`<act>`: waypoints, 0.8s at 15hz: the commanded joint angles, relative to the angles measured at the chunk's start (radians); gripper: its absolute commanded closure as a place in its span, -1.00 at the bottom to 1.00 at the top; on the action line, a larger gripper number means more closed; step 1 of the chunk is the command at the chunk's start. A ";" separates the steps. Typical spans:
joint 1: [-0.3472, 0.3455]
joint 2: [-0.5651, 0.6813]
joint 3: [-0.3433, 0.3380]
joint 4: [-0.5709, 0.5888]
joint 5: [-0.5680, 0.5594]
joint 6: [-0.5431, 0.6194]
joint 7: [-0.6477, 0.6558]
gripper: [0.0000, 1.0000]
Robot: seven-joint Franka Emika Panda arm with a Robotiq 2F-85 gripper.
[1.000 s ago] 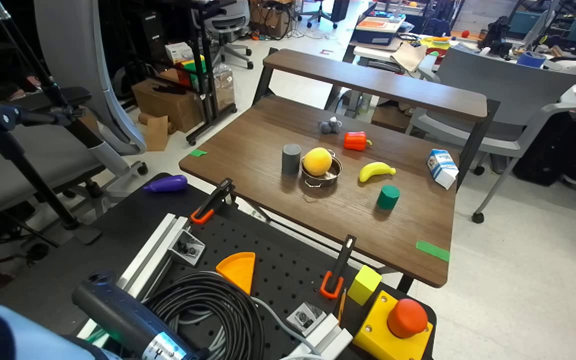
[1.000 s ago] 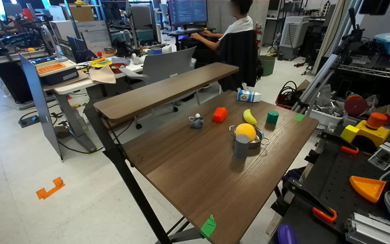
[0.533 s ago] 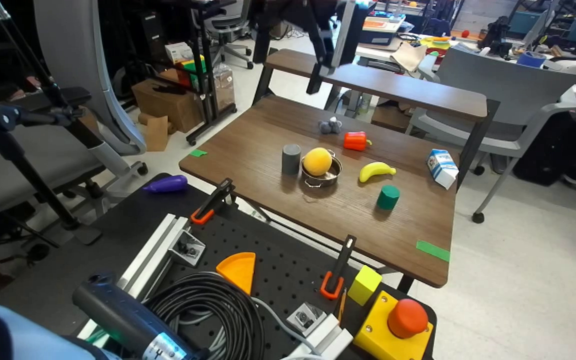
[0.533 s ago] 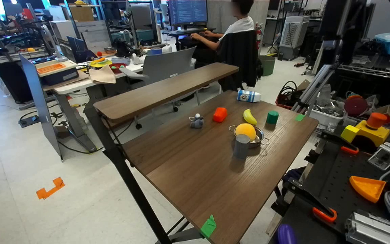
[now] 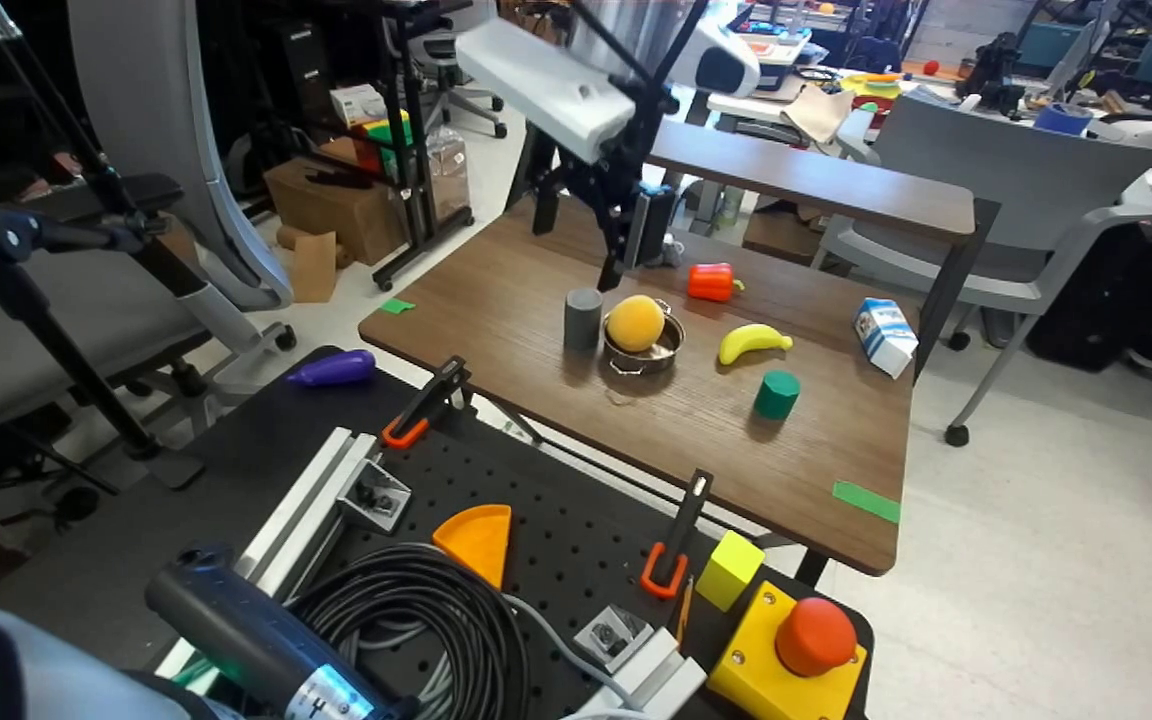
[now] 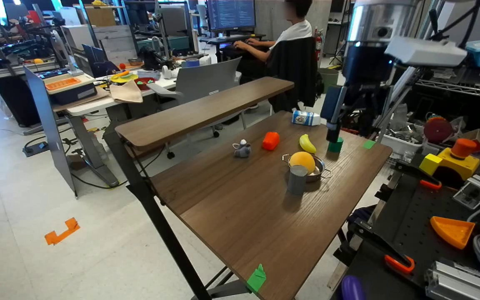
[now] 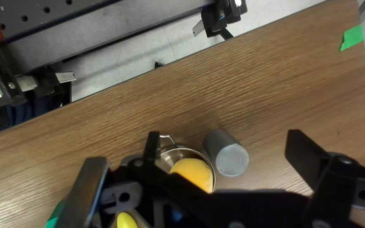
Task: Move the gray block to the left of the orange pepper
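Nothing of the move looks done: the gray block [image 5: 582, 322] stands upright on the bench [image 5: 816, 460], just left of the metal pot [image 5: 644, 363] in an exterior view, and nearer than the orange pepper [image 5: 710, 282]. The hand [image 7: 223, 145] hangs above, spread wide and gripping nothing. Grasp, lift, carry and set-down all remain. The gray block is a plain, dull cylinder; the orange pepper is smooth and glossy, the bench wood-grained, the pot shiny, holding a round yellow ball [image 5: 635, 323].
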 commanded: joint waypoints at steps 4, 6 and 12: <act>0.055 0.243 0.022 0.094 -0.028 0.196 0.117 -1.00; 0.073 0.291 0.007 0.138 -0.054 0.204 0.154 -1.00; 0.101 0.394 -0.041 0.284 -0.119 0.162 0.222 -1.00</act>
